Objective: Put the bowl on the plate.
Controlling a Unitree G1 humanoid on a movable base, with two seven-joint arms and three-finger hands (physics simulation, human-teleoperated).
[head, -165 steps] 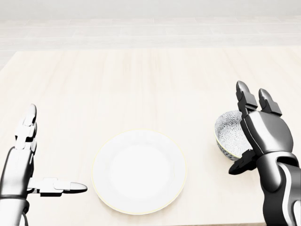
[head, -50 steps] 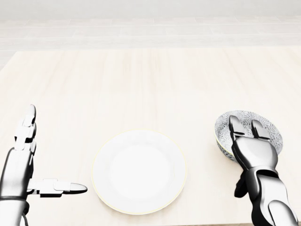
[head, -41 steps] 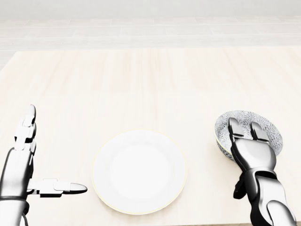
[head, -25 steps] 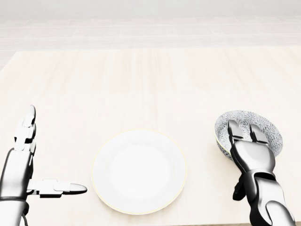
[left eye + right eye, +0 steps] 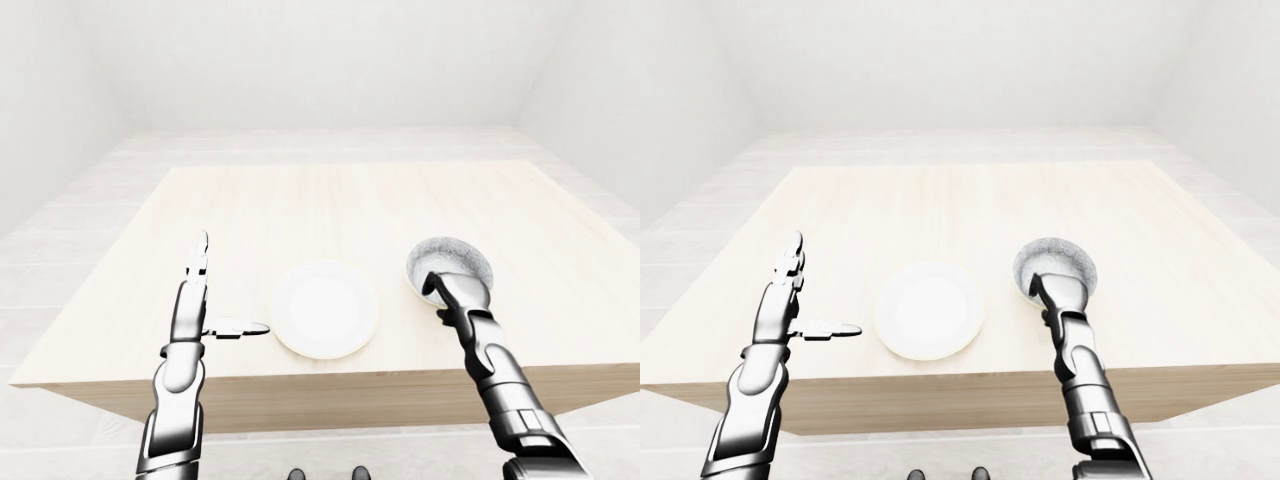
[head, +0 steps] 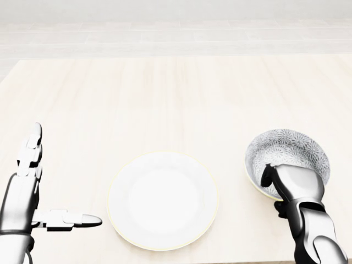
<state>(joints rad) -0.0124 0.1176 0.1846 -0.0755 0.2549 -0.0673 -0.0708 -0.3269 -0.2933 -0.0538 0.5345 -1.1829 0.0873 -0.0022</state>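
Right hand (image 6: 291, 184): lower right of the head view, fingers curled over the near rim of the patterned bowl (image 6: 289, 151), thumb beneath, gripping it. Bowl: tilted toward the camera, right of the plate and apart from it. White plate (image 6: 163, 200): lower centre, flat on the pale wooden table (image 6: 165, 93). Left hand (image 6: 30, 187): lower left, fingers straight, thumb out, holding nothing.

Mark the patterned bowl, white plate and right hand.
grey-patterned ceramic bowl (image 6: 294, 144): head view, inner wall at top.
round white plate (image 6: 162, 201): head view, centre.
right hand (image 6: 294, 184): head view, back of hand.
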